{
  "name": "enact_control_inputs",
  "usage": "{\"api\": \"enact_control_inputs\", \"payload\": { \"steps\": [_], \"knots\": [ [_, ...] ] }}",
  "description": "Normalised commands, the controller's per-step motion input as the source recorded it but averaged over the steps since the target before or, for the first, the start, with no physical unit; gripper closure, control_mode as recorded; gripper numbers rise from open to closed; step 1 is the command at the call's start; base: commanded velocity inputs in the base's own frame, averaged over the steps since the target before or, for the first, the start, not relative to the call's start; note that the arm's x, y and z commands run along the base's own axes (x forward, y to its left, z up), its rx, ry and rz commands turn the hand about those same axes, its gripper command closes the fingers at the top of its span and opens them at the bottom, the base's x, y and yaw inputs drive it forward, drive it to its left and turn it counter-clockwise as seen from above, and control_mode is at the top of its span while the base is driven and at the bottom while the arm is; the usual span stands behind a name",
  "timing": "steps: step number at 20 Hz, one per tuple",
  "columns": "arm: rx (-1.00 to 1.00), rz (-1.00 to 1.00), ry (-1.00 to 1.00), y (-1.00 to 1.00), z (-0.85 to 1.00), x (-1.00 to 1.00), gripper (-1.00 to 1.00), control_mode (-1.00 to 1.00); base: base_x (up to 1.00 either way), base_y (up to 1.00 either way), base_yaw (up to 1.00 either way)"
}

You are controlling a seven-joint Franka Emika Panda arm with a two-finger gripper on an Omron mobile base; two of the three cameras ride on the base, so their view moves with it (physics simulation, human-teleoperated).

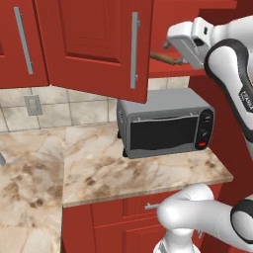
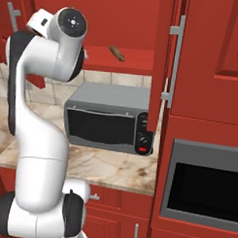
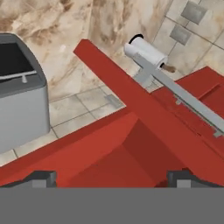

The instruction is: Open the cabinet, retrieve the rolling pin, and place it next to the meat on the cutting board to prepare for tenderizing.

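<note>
Left base view: the cabinet door hangs open, its lower edge over the toaster oven; the rolling pin lies on the inner shelf, mostly visible between the door's edge and the robot's hand.

Right base view: the rolling pin rests alone on the red shelf, with bare shelf around it; the arm covers the cabinet's left part.

Hand view: the gripper stands spread wide, holding nothing, fingertips cut off low, above the open door's edge.
</note>
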Motion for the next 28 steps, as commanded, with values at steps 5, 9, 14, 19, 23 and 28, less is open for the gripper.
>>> {"api": "enact_control_inputs", "payload": {
  "steps": [5, 9, 14, 19, 23, 28],
  "knots": [
    [0.08, 0.05, 0.12, 0.00, -0.24, 0.17, -1.00, -1.00, 0.00, 0.00, 0.00],
    [0.07, 0.04, 0.07, 0.00, -0.21, 0.26, -1.00, -1.00, 0.00, 0.00, 0.00],
    [0.05, 0.03, 0.02, 0.05, -0.25, 0.26, -1.00, -1.00, 0.00, 0.00, 0.00],
    [0.04, 0.03, 0.00, 0.09, -0.26, 0.20, -1.00, -1.00, 0.00, 0.00, 0.00],
    [0.05, 0.03, 0.01, 0.13, -0.19, 0.20, -1.00, -1.00, 0.00, 0.00, 0.00],
    [0.03, 0.02, 0.06, 0.19, -0.12, 0.25, -1.00, -1.00, 0.00, 0.00, 0.00]
  ]
}}
